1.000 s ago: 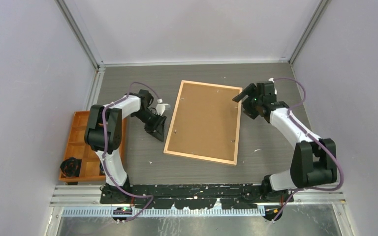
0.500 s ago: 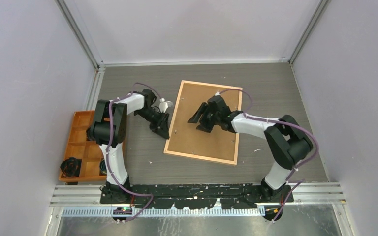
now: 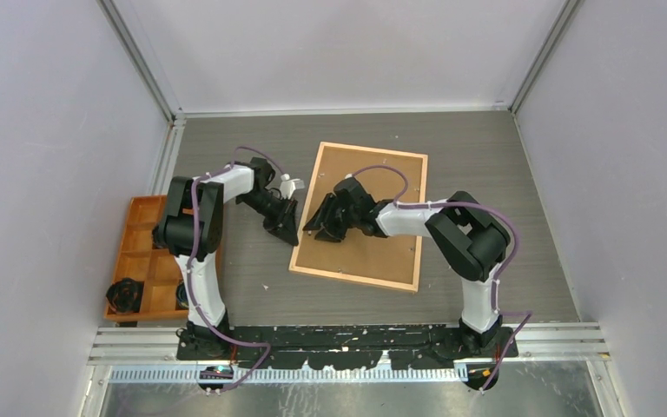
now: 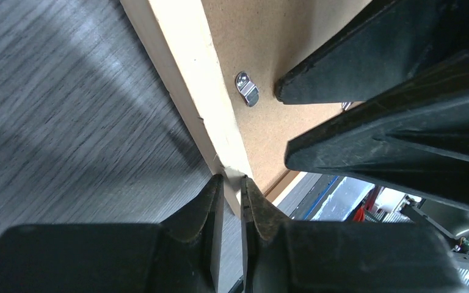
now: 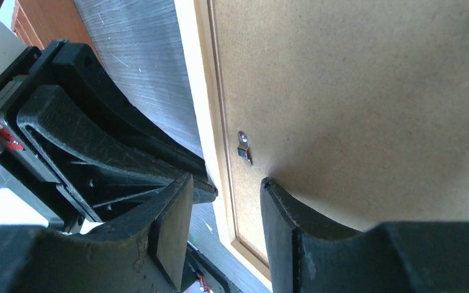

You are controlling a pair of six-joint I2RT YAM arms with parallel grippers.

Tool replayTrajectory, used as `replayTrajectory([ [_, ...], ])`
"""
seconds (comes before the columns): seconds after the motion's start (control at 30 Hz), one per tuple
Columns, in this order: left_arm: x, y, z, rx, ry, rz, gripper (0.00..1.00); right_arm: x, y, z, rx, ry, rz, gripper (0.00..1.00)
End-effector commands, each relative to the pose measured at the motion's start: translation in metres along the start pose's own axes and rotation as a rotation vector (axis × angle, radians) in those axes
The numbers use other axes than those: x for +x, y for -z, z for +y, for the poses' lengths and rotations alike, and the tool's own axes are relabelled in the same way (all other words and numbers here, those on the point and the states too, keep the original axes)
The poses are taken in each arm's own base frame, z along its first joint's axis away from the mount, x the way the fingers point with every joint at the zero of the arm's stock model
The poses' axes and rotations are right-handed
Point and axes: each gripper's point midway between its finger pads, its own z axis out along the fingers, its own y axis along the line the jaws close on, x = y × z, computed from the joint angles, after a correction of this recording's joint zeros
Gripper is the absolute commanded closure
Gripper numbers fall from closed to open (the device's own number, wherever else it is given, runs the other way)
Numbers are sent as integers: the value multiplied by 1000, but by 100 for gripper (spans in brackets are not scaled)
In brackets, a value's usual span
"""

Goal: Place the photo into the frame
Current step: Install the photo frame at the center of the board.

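Frame (image 3: 354, 279) flat on grey table (image 3: 486, 191)

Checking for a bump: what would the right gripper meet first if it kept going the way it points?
Probably the left strip of the frame: the right gripper is just inside it, both fingertips over the backing board, which it may be touching; depth is unclear.

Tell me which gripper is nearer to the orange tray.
Left. The left gripper is at the frame's left edge, toward the tray; the right gripper is farther, over the backing board.

Soft, even light overhead with faint shadows; wrist views are bright, blurred close to the lens.
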Motion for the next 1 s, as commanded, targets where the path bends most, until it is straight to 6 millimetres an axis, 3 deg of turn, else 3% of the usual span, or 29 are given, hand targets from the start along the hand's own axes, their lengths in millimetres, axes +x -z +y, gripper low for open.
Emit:
replayTrajectory([
  [0.0, -2, 0, 3, -31, -35, -17, 85, -8, -4, 24, -62, 5, -5, 51],
  [0.23, -3, 0, 3, -36, -37, -20, 86, -6, -15, 13, -26, 16, 7, 52],
  [0.97, -3, 1, 4, -44, -51, -23, 87, -14, -34, 16, -11, 26, 4, 57],
])
